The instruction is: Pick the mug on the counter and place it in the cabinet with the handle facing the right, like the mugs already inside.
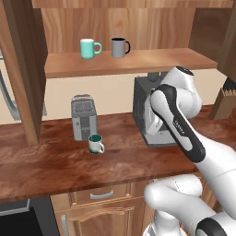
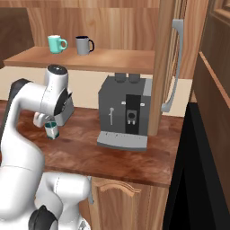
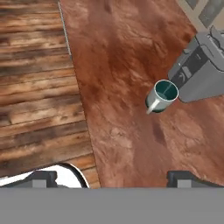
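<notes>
**Desk:** What did the left base view show?

**Caption writer:** The mug point(image 1: 96, 144) stood upright on the counter point(image 1: 55, 161), left of centre in the frame, just in front of a silver toaster point(image 1: 83, 118). Its handle point(image 1: 101, 147) pointed toward the lower right. Above, in the cabinet point(image 1: 131, 62), a mint mug point(image 1: 89, 48) and a grey mug point(image 1: 120, 47) sat on the shelf, handles to the right. The white arm filled the lower right, in front of a coffee machine point(image 1: 144, 108).

**Desk:** And the right base view?

**Caption writer:** The mug point(image 2: 52, 129) appeared at middle left, directly below the arm's wrist, with the coffee machine point(image 2: 124, 112) at centre and an open cabinet door point(image 2: 162, 67) right of it.

**Desk:** The hand view?

**Caption writer:** The gripper point(image 3: 113, 177) was fully open and held nothing; its fingertips point(image 3: 41, 177) rose at the bottom edge, well apart. The mug point(image 3: 162, 96) lay right of centre, up against the toaster point(image 3: 199, 70).

**Desk:** The risks?

**Caption writer:** The mug sat off the gripper's line, so a straight descent would likely have missed or clipped the rim and tipped it. The toaster close behind left little room for one finger. A grasp that ignored the handle's direction could have left it facing wrongly on the shelf.
</notes>
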